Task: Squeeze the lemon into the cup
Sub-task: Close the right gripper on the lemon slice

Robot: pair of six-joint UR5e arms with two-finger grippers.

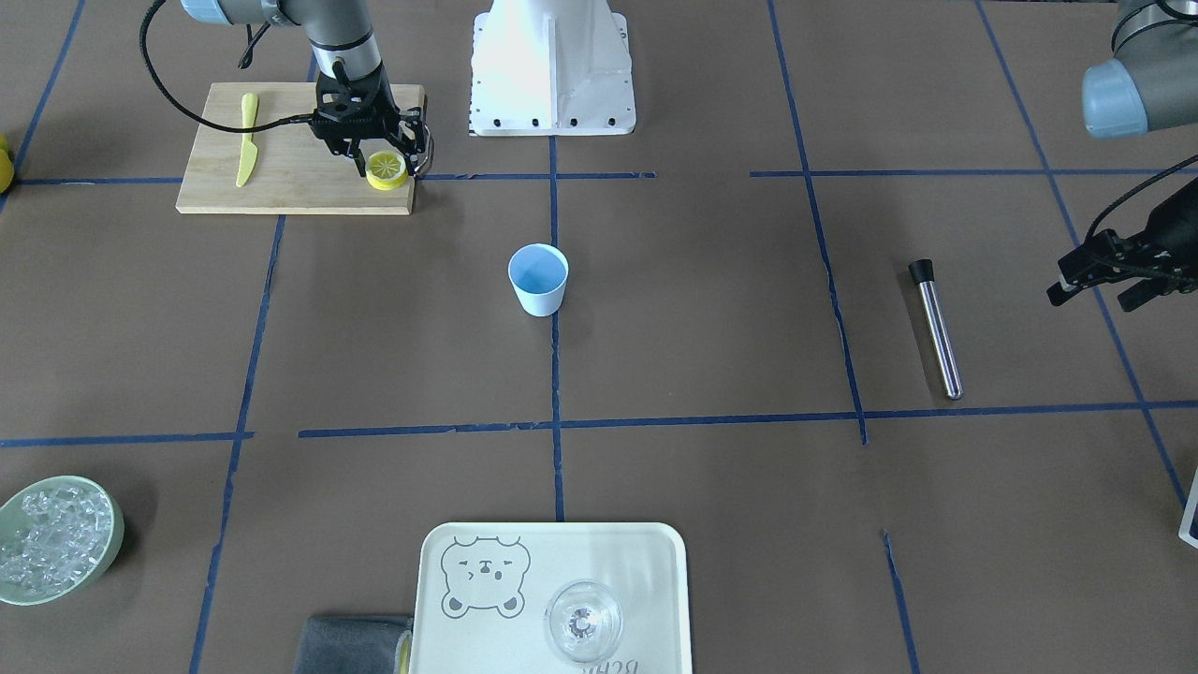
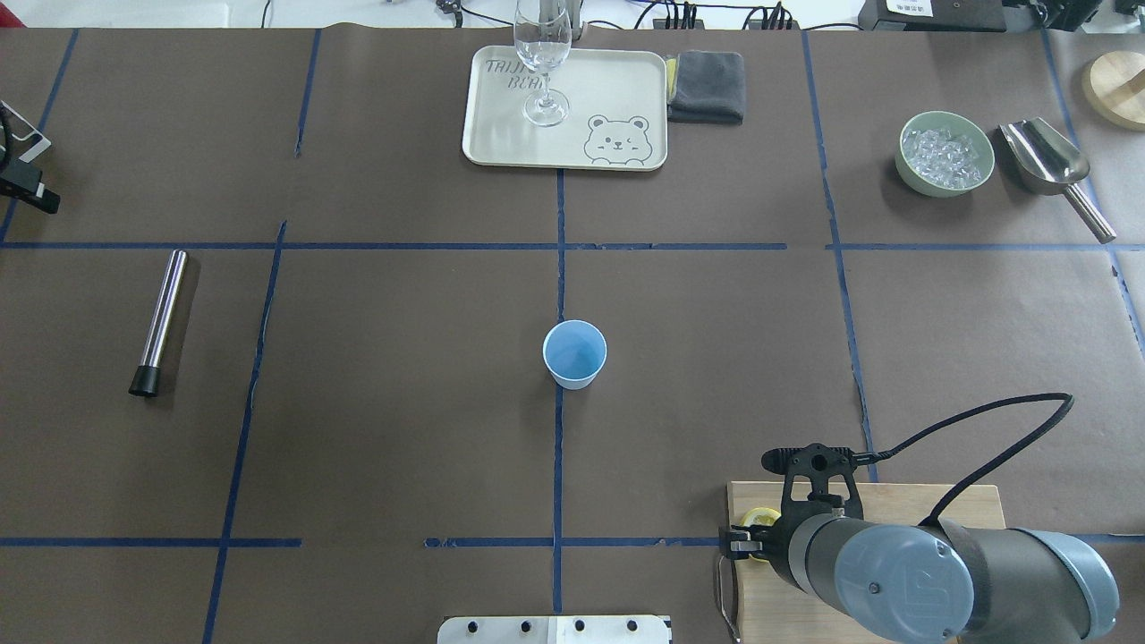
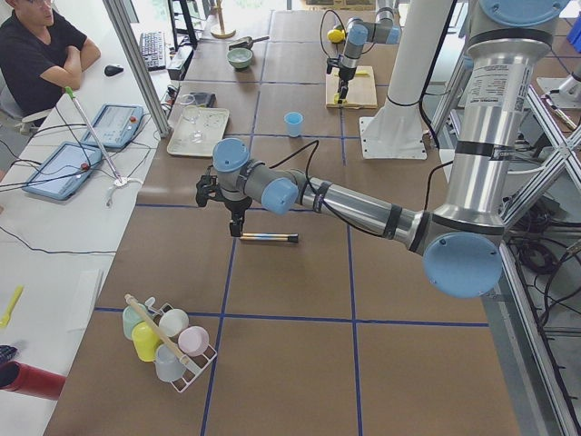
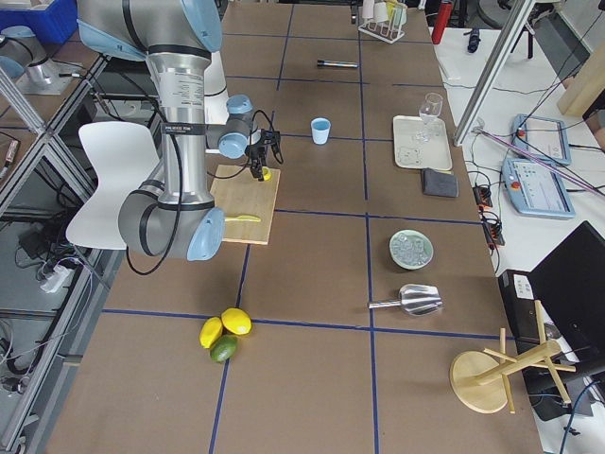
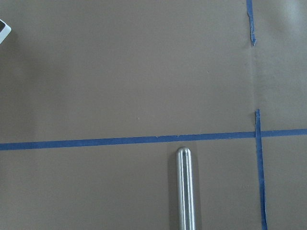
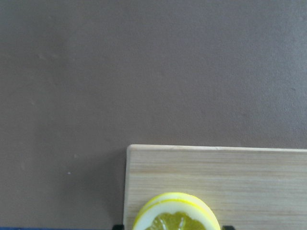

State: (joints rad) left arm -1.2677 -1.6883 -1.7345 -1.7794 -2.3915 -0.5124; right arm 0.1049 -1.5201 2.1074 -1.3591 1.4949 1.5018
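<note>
wooden board [image 1: 281, 178], yellow knife [image 1: 247, 139] nearby, right hand [image 1: 386, 167] closing on lemon [image 1: 386, 169], cup [image 1: 538, 279] apart

The near arm's jaws hang over the far corner of the wooden board [image 4: 246, 202], a lemon [image 4: 267, 174] at their tips. The cup [image 4: 321, 130] stands beyond them on the bench [image 4: 312, 265]; a yellow knife [image 4: 243, 218] lies behind, nearer.
</note>
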